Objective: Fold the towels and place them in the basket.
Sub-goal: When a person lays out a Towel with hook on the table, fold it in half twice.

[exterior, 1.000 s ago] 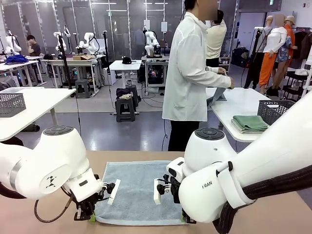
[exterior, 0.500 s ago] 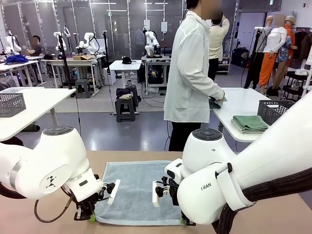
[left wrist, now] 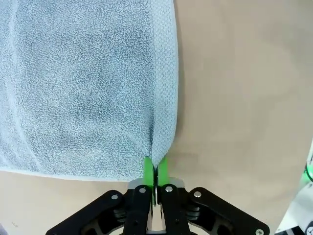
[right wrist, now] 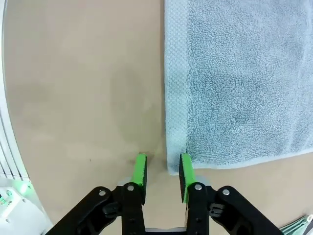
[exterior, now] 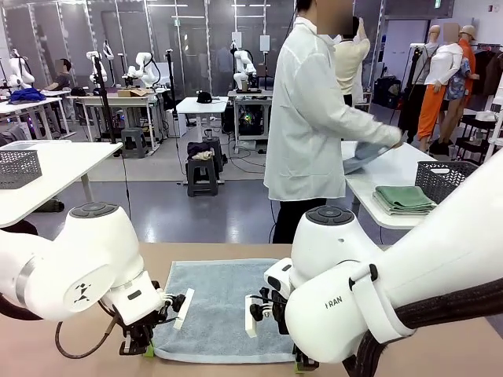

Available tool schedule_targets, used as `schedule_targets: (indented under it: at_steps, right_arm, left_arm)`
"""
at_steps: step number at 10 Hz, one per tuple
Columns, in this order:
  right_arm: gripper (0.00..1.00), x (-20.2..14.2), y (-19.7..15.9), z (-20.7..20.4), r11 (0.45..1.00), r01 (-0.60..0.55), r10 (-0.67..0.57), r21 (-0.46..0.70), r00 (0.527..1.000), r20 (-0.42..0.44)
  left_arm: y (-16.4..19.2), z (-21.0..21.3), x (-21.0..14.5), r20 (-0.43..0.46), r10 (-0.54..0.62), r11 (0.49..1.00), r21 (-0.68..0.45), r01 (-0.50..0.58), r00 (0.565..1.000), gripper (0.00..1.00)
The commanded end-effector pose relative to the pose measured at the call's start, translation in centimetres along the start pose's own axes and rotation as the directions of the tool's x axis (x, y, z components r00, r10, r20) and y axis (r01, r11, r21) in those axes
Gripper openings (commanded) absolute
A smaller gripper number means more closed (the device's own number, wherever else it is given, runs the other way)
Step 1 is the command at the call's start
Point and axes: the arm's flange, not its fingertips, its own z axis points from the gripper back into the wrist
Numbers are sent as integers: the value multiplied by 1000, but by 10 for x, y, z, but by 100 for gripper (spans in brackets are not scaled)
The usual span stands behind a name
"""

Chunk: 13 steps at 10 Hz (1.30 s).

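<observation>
On table (exterior: 20,353), towel (exterior: 224,306) flat, square-on, L fingers (left wrist: 147,169) pinching near corner

1. The pale grey-blue towel (exterior: 224,306) is terry cloth with a woven border band along its near edge. It lies spread flat in a single layer on the tan table (exterior: 196,251), with its long sides running away from the robot.
2. One near corner of it is drawn up into a small peak, pinched between the closed green pads of the left gripper (left wrist: 155,171). The other near corner lies flat and free between the parted pads of the right gripper (right wrist: 161,169).
3. The green towel (exterior: 403,198) is folded into a neat flat stack on the white table (exterior: 377,169) at far right.
4. The basket (exterior: 448,179) is dark grey wire mesh. It stands upright on that same white table, just beside the green towel.
</observation>
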Motion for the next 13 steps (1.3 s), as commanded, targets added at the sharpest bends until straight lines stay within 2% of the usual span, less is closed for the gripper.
schedule_targets:
  at_steps: [1, 5, 10, 11, 12, 13]
  right_arm:
    - [36, 1, -1, -3, 999, 16, -17, -30, 1000, -18]
    - [36, 0, -3, -2, 998, 25, -25, -56, 1000, -9]
    - [36, -2, -13, -12, 999, 42, -43, -30, 999, -18]
    - [16, -2, -13, -12, 999, 37, -38, -36, 999, -19]
    - [17, -1, -14, -11, 999, 38, -39, -36, 999, -18]
    - [0, -2, -15, -11, 999, 38, -39, -37, 999, -16]
  left_arm:
    - [0, 0, 0, 0, -2, 1000, 0, 2, 1000, 0]
    - [0, 0, 0, 0, -2, 1000, 0, 2, 1000, 0]
    - [0, 0, 0, 0, -2, 1000, 0, 2, 1000, 0]
    - [0, 0, 0, 0, -2, 1000, 0, 2, 1000, 0]
    - [0, 0, 0, 0, -2, 1000, 0, 2, 1000, 0]
    - [0, 0, 0, 0, -2, 1000, 0, 2, 1000, 0]
